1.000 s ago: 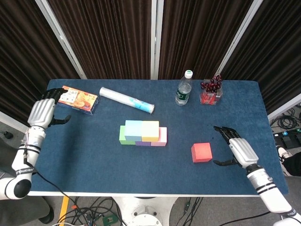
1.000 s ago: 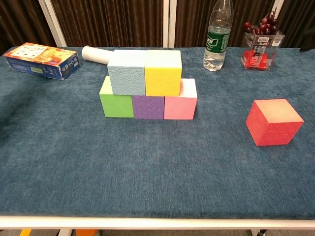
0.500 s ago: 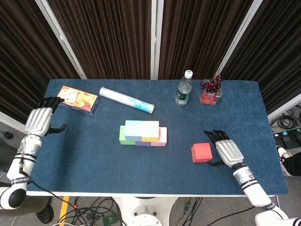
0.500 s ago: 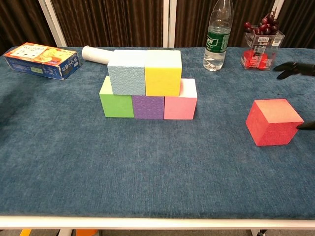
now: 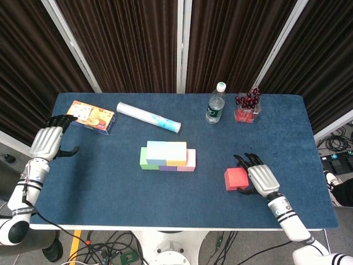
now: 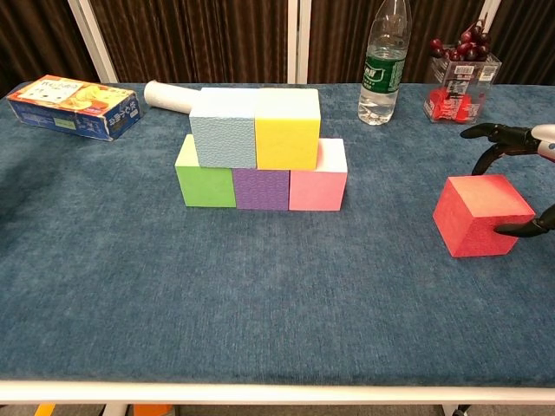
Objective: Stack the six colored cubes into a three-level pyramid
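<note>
A two-level stack stands mid-table: a green cube (image 6: 205, 178), a purple cube (image 6: 262, 189) and a pink cube (image 6: 318, 184) in a row, with a light blue cube (image 6: 224, 128) and a yellow cube (image 6: 287, 128) on top. A red cube (image 6: 482, 215) (image 5: 236, 178) sits alone to the right. My right hand (image 5: 259, 176) (image 6: 519, 178) is open right beside the red cube, fingers spread around its right side; whether they touch it I cannot tell. My left hand (image 5: 47, 139) hovers open at the table's left edge.
An orange snack box (image 5: 91, 116) and a white roll (image 5: 148, 117) lie at the back left. A water bottle (image 5: 216, 104) and a clear box of red items (image 5: 247, 108) stand at the back right. The blue table (image 5: 110, 187) has bare cloth along the front.
My right hand has moved left, from well apart from the red cube to right against its right side. My left hand has drifted slightly toward the table edge.
</note>
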`<action>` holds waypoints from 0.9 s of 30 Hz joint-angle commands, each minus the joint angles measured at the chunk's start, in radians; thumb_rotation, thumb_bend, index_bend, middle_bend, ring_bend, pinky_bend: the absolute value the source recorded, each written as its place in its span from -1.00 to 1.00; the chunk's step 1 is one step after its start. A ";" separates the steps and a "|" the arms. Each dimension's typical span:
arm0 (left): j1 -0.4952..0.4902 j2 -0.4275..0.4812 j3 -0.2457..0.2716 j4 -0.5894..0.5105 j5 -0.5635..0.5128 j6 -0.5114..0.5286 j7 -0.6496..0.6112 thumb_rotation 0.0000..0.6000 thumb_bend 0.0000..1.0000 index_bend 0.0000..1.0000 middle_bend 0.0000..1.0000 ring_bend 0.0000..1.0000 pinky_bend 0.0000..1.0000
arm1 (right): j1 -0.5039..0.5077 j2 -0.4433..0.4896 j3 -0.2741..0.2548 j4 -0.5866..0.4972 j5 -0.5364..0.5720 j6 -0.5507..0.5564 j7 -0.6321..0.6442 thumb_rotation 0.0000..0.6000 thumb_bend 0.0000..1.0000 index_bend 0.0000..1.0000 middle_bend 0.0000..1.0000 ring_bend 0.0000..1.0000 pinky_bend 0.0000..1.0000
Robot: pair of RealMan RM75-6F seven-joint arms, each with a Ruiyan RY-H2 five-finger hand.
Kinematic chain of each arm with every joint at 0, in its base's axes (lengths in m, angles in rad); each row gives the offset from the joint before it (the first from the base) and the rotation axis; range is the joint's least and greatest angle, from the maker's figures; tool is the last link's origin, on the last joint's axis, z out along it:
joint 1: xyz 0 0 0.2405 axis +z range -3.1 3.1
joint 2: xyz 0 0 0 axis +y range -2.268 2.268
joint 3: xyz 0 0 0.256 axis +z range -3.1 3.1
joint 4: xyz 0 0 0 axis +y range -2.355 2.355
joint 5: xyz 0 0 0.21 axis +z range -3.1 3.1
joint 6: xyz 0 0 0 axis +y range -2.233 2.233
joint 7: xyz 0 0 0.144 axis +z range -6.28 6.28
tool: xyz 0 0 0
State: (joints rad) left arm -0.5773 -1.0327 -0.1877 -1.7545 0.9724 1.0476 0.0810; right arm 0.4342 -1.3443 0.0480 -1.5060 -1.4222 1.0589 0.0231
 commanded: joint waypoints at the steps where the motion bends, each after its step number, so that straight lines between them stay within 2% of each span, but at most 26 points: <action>1: 0.006 0.001 -0.002 -0.005 0.004 0.004 -0.002 1.00 -0.47 -0.71 -0.80 -0.98 -0.94 | -0.001 -0.006 -0.003 0.007 -0.003 -0.001 0.010 1.00 -0.82 -1.00 -0.48 -1.00 -1.00; 4: 0.005 -0.003 -0.006 0.002 0.001 0.001 -0.002 1.00 -0.47 -0.71 -0.80 -0.98 -0.94 | 0.000 -0.017 -0.007 0.023 -0.019 0.007 0.035 1.00 -0.76 -1.00 -0.44 -1.00 -1.00; 8: 0.008 -0.004 -0.012 0.002 0.002 0.007 -0.002 1.00 -0.47 -0.71 -0.80 -0.98 -0.94 | -0.002 -0.010 0.001 0.022 -0.053 0.047 0.070 1.00 -0.59 -0.90 -0.28 -0.95 -1.00; 11: 0.010 -0.002 -0.018 0.001 0.000 0.009 -0.003 1.00 -0.48 -0.71 -0.80 -0.97 -0.94 | 0.010 0.036 0.017 -0.043 -0.083 0.066 0.095 1.00 -0.57 -0.87 -0.22 -0.91 -1.00; 16: 0.016 -0.002 -0.024 -0.005 0.005 0.020 -0.003 1.00 -0.48 -0.71 -0.80 -0.97 -0.94 | 0.057 0.171 0.065 -0.253 -0.078 0.028 0.110 1.00 -0.57 -0.86 -0.21 -0.91 -1.00; 21: 0.021 0.003 -0.027 -0.007 0.004 0.019 -0.004 1.00 -0.48 -0.71 -0.80 -0.98 -0.94 | 0.119 0.277 0.153 -0.426 0.038 -0.038 0.074 1.00 -0.57 -0.84 -0.21 -0.90 -1.00; 27: 0.022 0.005 -0.026 -0.014 0.006 0.012 0.001 1.00 -0.48 -0.71 -0.80 -0.98 -0.94 | 0.224 0.276 0.254 -0.505 0.257 -0.091 -0.057 1.00 -0.57 -0.84 -0.19 -0.87 -1.00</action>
State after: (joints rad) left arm -0.5556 -1.0282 -0.2137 -1.7675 0.9783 1.0594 0.0813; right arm 0.5907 -1.0798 0.2379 -1.9614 -1.2707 1.0059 0.0436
